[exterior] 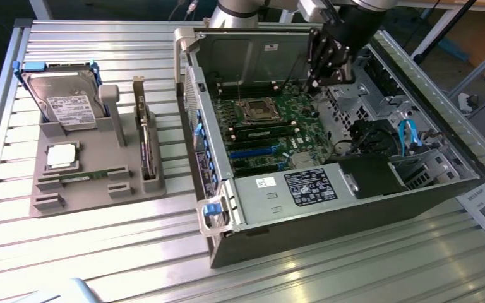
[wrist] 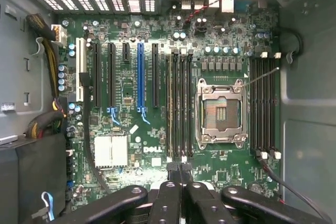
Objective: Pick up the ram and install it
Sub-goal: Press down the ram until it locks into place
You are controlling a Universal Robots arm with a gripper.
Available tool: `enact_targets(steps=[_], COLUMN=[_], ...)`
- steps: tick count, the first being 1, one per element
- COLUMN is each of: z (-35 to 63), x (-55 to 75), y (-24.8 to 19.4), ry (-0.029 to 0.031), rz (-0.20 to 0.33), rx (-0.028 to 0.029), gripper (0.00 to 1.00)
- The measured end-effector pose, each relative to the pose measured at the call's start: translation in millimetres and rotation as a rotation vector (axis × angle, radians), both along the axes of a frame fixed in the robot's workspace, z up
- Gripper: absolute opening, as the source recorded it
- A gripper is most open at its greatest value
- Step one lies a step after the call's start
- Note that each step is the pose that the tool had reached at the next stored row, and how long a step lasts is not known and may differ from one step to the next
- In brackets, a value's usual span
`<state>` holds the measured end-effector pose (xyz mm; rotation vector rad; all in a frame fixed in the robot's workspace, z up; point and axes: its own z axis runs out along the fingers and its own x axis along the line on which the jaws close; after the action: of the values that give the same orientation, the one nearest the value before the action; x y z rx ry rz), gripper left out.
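Gripper [wrist: 179,168] fingers are together with nothing visible between them. It hangs inside the open computer case [exterior: 251,47], fingertips directed at the motherboard [wrist: 231,174]. In the wrist view, a bank of four memory slots [wrist: 178,103], one already filled, lies directly beyond the fingertips. The open processor socket [wrist: 220,111] sits just beside that bank, with a second bank of slots [wrist: 265,106] on the socket's far side.

The ram [exterior: 86,177] is well apart from the gripper, outside the case toward the exterior view's left. It lies in a low slot of the grey parts fixture [exterior: 99,197], just beside the square processor chip [exterior: 61,156] and near the upright expansion card [exterior: 146,148]. The hard drive [exterior: 65,101] stands at the fixture's far end.

Judged step: pick-up is not yet made and the ram is not yet installed. Pick-up calls for parted fingers, alignment across the stick's thin faces, and a grip clear of the fixture walls. Installation calls for the notched edge to be square to the slot and for straight, even pressure.
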<state>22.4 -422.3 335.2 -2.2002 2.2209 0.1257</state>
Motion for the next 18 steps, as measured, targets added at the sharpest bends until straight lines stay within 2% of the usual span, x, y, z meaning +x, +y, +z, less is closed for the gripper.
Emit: enact_targets(steps=[18], z=[-25.1], x=[3.7], y=[-0.1], ry=[-0.0001], rz=[-0.001], rx=[0.0000], gripper=[0.10])
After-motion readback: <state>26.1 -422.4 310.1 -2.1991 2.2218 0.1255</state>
